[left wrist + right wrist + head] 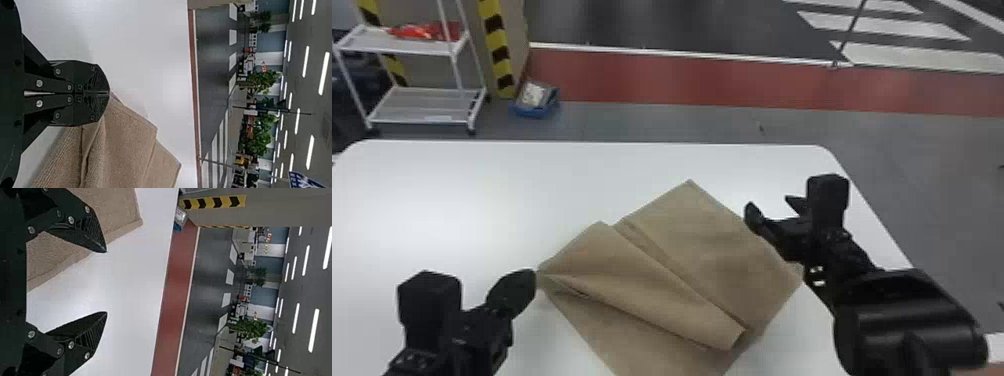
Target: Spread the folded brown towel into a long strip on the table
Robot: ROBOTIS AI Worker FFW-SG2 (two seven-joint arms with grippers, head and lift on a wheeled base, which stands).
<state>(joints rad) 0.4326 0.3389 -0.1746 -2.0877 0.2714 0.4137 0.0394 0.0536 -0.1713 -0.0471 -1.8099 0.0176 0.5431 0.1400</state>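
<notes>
On the white surface (457, 200), the brown towel (727, 240) lies rumpled, its corner pinched by the left hand (109, 93), the right hand (106, 282) gaping empty, so one-sided pulling could skew it.

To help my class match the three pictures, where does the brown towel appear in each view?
Head view: the brown towel lies from the middle down to the bottom edge, between the two grippers.
Left wrist view: the brown towel spreads from the fingertips of the left gripper toward the robot's right.
Right wrist view: behind one finger of the right gripper.
Shared landmark: the red floor strip beyond the table.
</notes>
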